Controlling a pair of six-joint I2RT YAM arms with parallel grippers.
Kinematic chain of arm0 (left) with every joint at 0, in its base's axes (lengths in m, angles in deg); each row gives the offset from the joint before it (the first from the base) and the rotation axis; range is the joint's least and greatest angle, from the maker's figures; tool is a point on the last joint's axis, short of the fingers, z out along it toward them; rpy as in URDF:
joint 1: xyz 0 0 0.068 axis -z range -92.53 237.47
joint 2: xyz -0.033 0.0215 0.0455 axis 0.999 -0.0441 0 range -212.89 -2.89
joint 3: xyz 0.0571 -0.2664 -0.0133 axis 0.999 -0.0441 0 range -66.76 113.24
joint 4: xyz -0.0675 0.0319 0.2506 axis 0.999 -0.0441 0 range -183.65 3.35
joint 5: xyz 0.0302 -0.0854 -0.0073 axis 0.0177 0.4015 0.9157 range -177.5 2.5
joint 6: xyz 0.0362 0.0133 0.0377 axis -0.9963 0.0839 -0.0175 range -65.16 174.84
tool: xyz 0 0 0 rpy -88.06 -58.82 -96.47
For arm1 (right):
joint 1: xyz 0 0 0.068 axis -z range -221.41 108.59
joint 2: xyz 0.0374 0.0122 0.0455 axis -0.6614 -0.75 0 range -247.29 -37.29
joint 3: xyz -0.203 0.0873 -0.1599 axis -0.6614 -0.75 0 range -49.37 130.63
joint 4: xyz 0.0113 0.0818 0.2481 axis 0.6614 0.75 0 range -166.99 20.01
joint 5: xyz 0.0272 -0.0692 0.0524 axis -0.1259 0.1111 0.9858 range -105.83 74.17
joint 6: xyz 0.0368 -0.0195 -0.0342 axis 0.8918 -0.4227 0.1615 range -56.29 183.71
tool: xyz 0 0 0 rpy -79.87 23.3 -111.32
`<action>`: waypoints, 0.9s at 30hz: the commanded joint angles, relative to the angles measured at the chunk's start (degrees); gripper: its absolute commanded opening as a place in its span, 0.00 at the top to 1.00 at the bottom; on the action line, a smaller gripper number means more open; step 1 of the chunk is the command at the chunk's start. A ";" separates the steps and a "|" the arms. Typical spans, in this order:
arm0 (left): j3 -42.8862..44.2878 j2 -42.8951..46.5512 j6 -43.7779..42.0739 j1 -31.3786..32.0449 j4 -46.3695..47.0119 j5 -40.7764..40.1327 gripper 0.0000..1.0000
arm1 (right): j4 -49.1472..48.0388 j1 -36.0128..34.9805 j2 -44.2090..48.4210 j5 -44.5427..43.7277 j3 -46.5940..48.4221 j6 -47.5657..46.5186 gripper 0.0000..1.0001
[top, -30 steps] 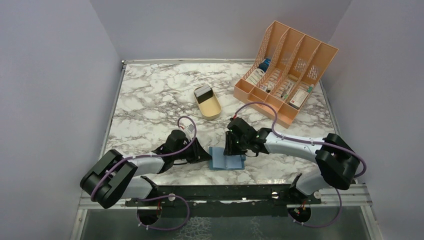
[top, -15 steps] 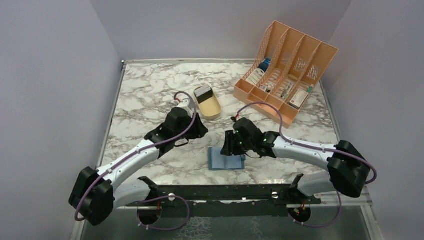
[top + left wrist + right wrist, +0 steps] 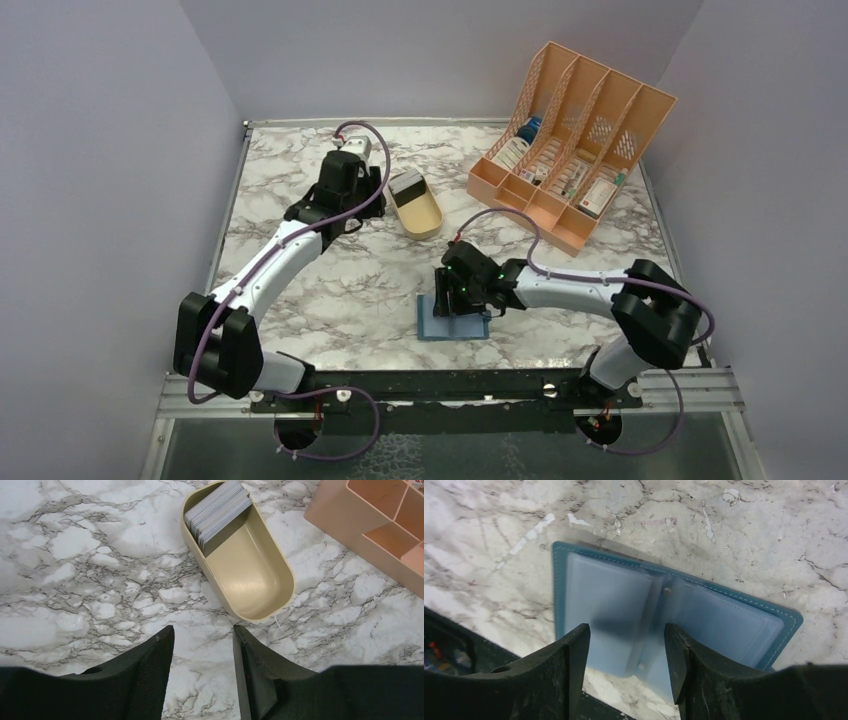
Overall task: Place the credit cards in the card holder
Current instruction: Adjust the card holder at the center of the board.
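Observation:
The card holder (image 3: 458,324) (image 3: 619,600) lies open near the table's front edge, pale blue pockets facing up. My right gripper (image 3: 455,300) (image 3: 626,630) hovers just over it, open and empty, its fingers either side of the centre fold. The credit cards (image 3: 405,184) (image 3: 217,512) stand as a stack at the far end of a tan oval tray (image 3: 424,220) (image 3: 250,575). My left gripper (image 3: 350,205) (image 3: 202,630) is above the marble just left of that tray, open with nothing between its fingers.
An orange slotted file rack (image 3: 570,140) (image 3: 380,525) with small items in it stands at the back right. Grey walls close in the table on the left, right and back. A black rail (image 3: 450,385) runs along the front edge.
My left arm swung away from the card holder to the back, beside the tray, and its jaws opened. The right gripper's jaws widened over the holder and shifted slightly left.

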 commanded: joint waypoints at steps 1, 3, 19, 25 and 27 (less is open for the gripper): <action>0.43 2.49 -2.14 -1.54 0.44 2.84 0.51 | 5.39 -2.53 -5.71 -7.11 4.13 1.28 0.43; -0.77 3.70 -2.29 -2.51 2.11 4.47 0.51 | 8.58 -3.96 -8.76 -9.99 6.58 1.94 0.43; 12.10 -8.42 -9.56 -3.62 0.60 10.57 0.51 | 9.83 -6.58 3.10 -11.10 9.08 -1.28 0.40; 22.03 -18.12 -17.46 -3.24 -2.23 9.68 0.51 | 7.93 -6.61 14.60 -13.57 4.01 -0.91 0.38; 24.25 -21.52 -20.34 -2.98 -2.25 9.17 0.52 | 7.77 -6.61 17.45 -14.94 2.96 -0.80 0.38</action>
